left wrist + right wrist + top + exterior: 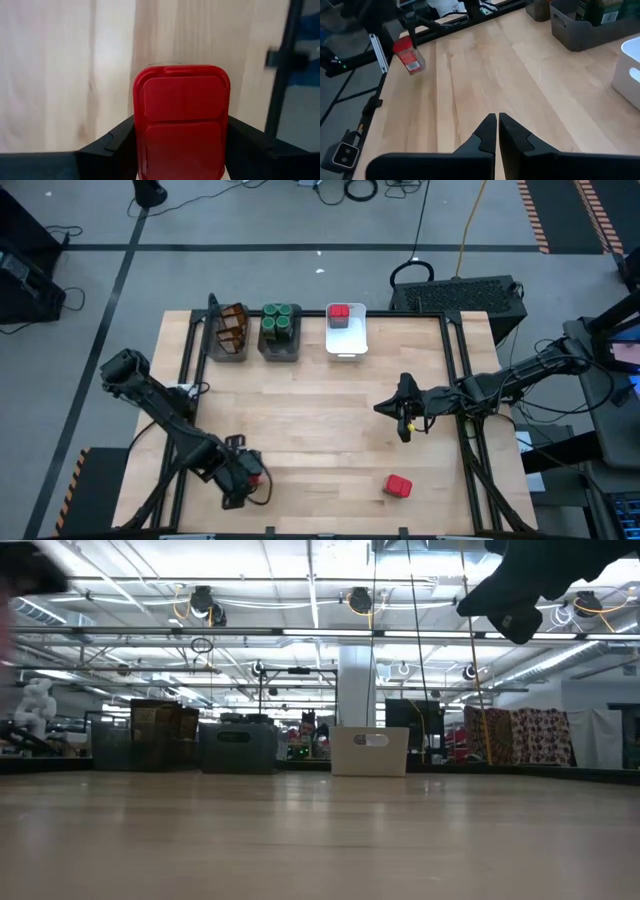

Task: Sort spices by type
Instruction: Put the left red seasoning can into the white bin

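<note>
My left gripper (250,478) hovers near the table's near-left corner, shut on a red boxy tin (181,120), which also shows in the right wrist view (409,57). A second red tin (398,485) lies on the table toward the near right. My right gripper (497,125) is shut and empty above the table's right half (390,408). At the far edge stand a dark grey bin with brown packets (228,332), a dark grey bin with green-lidded jars (281,328) and a white bin (346,345) with a red tin (340,313) in it. My left gripper pinches the red tin between its two fingers (112,142), one on each broad side (137,125). The fingers come from above, as the right wrist view shows. The tin hangs below them (412,62), slightly tilted and lifted clear of the table.
The three bins stand in a row along the far edge, also seen in the low view (368,750). Bare wooden tabletop (320,420) stretches between the bins and both grippers. Black frame rails (462,420) run along the table's left and right sides.
</note>
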Action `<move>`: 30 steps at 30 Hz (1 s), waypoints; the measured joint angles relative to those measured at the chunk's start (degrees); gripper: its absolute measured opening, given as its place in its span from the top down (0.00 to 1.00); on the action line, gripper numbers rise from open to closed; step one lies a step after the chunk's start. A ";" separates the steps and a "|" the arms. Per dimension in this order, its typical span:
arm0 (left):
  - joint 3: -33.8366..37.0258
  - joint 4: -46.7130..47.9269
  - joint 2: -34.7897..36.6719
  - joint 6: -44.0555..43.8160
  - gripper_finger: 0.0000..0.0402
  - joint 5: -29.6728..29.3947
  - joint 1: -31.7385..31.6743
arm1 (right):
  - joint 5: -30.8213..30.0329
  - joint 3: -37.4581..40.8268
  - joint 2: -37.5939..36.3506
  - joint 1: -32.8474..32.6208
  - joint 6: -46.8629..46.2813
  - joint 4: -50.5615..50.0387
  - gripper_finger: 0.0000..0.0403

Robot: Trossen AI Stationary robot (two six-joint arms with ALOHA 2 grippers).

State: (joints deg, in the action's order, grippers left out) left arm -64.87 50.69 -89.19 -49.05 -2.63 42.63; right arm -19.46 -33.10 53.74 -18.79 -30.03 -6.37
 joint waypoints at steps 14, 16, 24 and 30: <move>-17.26 0.96 0.04 18.61 0.45 -4.12 -25.00 | -0.10 0.00 0.00 0.15 7.53 0.07 1.00; -18.66 0.51 0.04 21.54 0.45 -4.20 -28.98 | -0.13 0.00 0.00 0.63 9.11 1.48 1.00; -21.40 -6.68 0.04 36.60 0.45 -3.89 -44.32 | -0.11 0.00 0.00 6.92 10.26 6.22 1.00; -21.48 -12.89 -1.87 47.42 0.45 1.93 -56.20 | 0.33 -0.71 0.00 15.12 11.10 7.82 1.00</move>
State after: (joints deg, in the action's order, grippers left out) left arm -86.35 37.80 -91.06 -1.63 -0.71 -13.58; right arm -19.13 -33.81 53.74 -3.66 -18.93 1.45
